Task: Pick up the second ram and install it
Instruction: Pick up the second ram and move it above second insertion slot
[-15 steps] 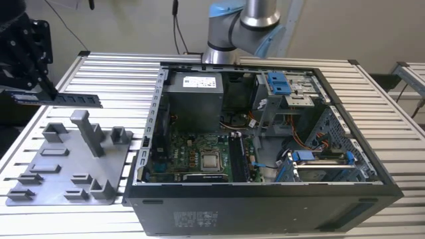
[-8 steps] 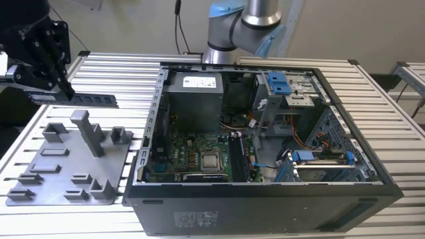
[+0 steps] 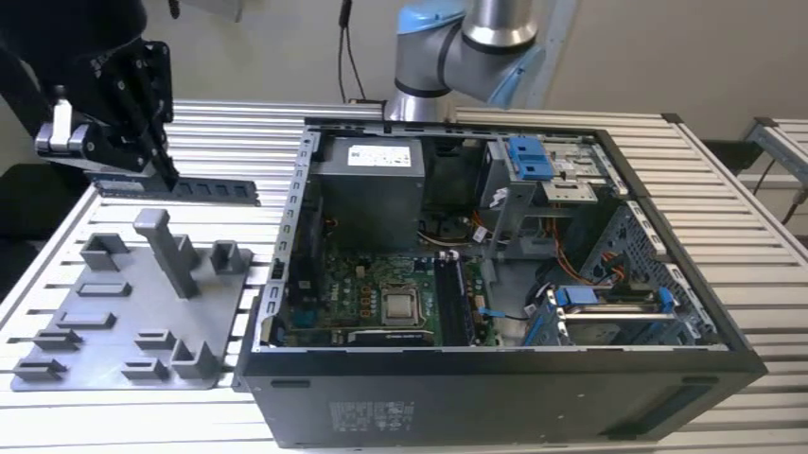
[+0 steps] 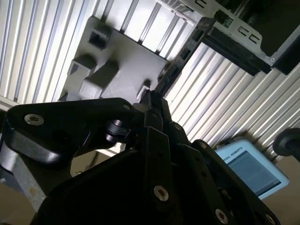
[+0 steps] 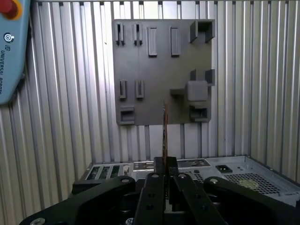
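Tool: your tool (image 3: 162, 168) has its fingers pinched tight on the ram stick (image 3: 208, 188)
Ram stick: held level above the bench (image 3: 227, 132), beyond the grey tray (image 3: 127, 312)
Direction: the open computer case (image 3: 505, 397) lies to the exterior view's right, and the stick's long axis points roughly toward it

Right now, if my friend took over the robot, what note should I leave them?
Claw: shut on the ram, holding it level beyond the far side of the tray.
Case: open, to the exterior view's right of the tray.
Done: ram is picked up, off the tray.
Left: ram is not in the case yet, so installing is not done.
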`<state>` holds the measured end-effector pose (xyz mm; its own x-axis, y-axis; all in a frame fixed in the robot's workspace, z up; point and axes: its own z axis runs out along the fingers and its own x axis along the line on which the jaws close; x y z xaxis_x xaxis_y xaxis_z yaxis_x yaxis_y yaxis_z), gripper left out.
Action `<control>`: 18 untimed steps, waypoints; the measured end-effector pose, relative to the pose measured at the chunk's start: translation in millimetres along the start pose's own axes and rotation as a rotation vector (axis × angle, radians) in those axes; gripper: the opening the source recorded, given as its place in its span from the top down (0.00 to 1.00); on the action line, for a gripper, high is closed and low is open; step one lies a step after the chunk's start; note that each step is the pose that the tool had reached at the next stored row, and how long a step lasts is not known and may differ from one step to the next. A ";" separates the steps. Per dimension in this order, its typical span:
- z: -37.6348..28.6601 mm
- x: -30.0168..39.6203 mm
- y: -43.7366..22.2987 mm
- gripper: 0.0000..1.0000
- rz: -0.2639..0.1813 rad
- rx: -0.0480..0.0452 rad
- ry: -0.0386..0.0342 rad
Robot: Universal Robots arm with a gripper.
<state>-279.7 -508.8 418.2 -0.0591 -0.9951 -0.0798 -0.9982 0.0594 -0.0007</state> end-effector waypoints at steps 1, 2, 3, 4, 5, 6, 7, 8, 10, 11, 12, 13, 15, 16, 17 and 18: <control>0.0 -0.2 -3.7 0.86 0.000 -0.0003 0.0000; 0.1 -0.4 -7.4 0.86 0.000 -0.0007 0.0000; 0.1 -0.7 -11.1 0.86 0.000 -0.0011 0.0000; 0.1 -0.9 -15.1 0.86 0.000 -0.0014 0.0000; 0.2 -1.1 -18.6 0.86 0.000 -0.0018 0.0000; 0.2 -1.3 -22.3 0.86 0.000 -0.0021 0.0001; 0.2 -1.5 -25.8 0.86 0.000 -0.0024 0.0001; 0.2 -1.7 -29.2 0.86 0.000 -0.0025 0.0001; 0.2 -2.1 -35.8 0.86 0.000 -0.0027 0.0002; 0.2 -2.3 -38.9 0.86 0.000 -0.0027 0.0001; 0.3 -2.5 -42.1 0.86 0.000 -0.0027 0.0001; 0.2 -2.7 -44.9 0.86 0.000 -0.0027 0.0002; 0.3 -3.0 -50.5 0.86 0.000 -0.0027 0.0001; 0.4 -3.2 -53.4 0.86 0.000 -0.0026 0.0000; 0.5 -3.3 -56.2 0.86 0.000 -0.0026 0.0001; 0.5 -3.5 -59.1 0.86 0.000 -0.0027 0.0001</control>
<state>-220.5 -508.8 418.0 -0.0593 -0.9951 -0.0797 -0.9982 0.0594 0.0020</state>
